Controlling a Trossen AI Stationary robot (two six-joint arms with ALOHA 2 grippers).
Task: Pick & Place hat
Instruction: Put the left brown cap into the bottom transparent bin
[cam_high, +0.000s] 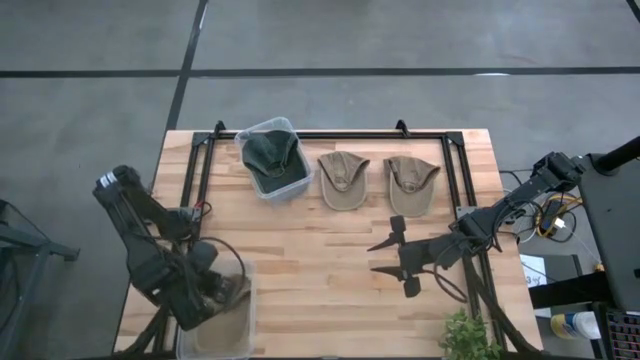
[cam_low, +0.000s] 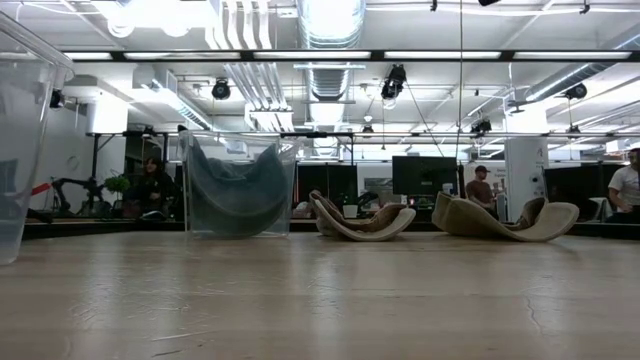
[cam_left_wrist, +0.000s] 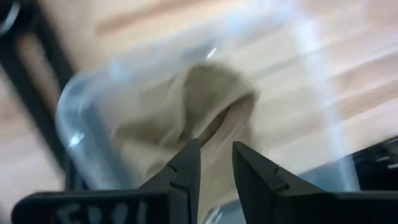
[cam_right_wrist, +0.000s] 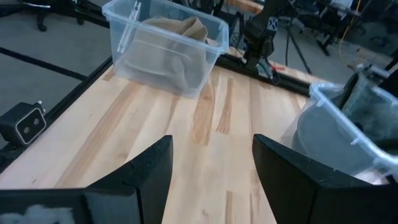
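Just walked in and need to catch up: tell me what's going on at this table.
The left pincer is over the clear bin at the table's near-left corner, its jaws slightly apart just above a tan hat lying inside. A dark green hat sits in a second clear bin at the far edge, with two more tan hats loose beside it. The right pincer waits open over bare wood.

Blurred tan hat (cam_left_wrist: 205, 118) (in bin)
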